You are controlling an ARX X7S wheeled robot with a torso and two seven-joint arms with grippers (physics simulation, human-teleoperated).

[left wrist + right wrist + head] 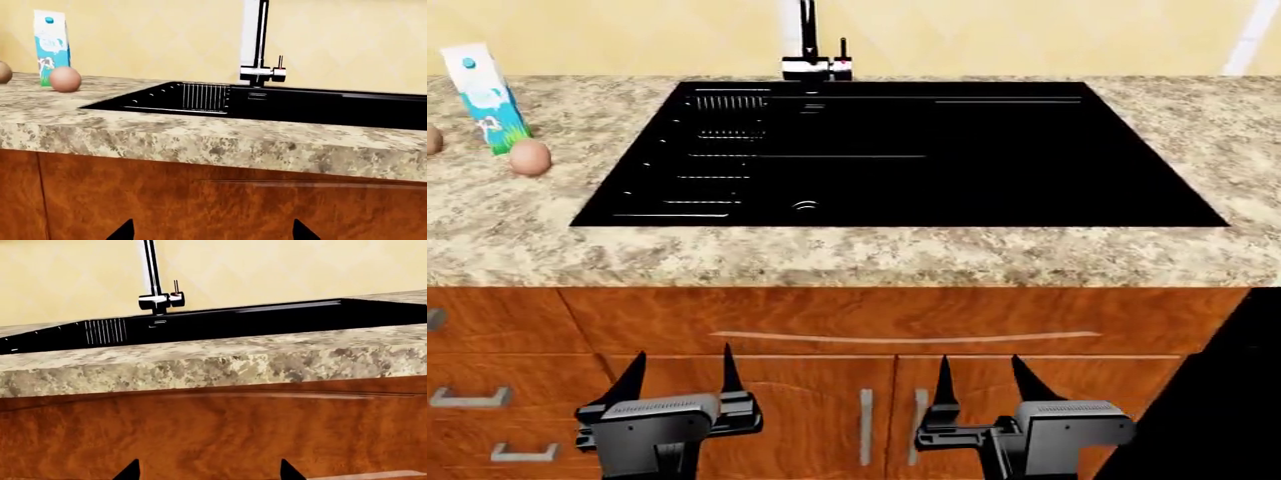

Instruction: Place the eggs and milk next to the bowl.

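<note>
The milk (486, 96) carton stands upright at the far left of the granite counter, also seen in the left wrist view as milk (52, 46). One egg (530, 157) lies just in front of it, egg (65, 79). A second egg (431, 140) is cut by the frame's left edge, egg (4, 72). The bowl is out of view. My left gripper (678, 368) and right gripper (981, 378) hang open and empty below the counter edge, facing the wooden cabinet fronts, far from the milk and the eggs.
A black sink (894, 150) fills the middle of the counter (827, 255), with a chrome faucet (814, 55) at its back. Wooden cabinet doors with metal handles (865, 425) and drawers (467, 398) lie under the counter. A dark shape (1228, 400) stands at the lower right.
</note>
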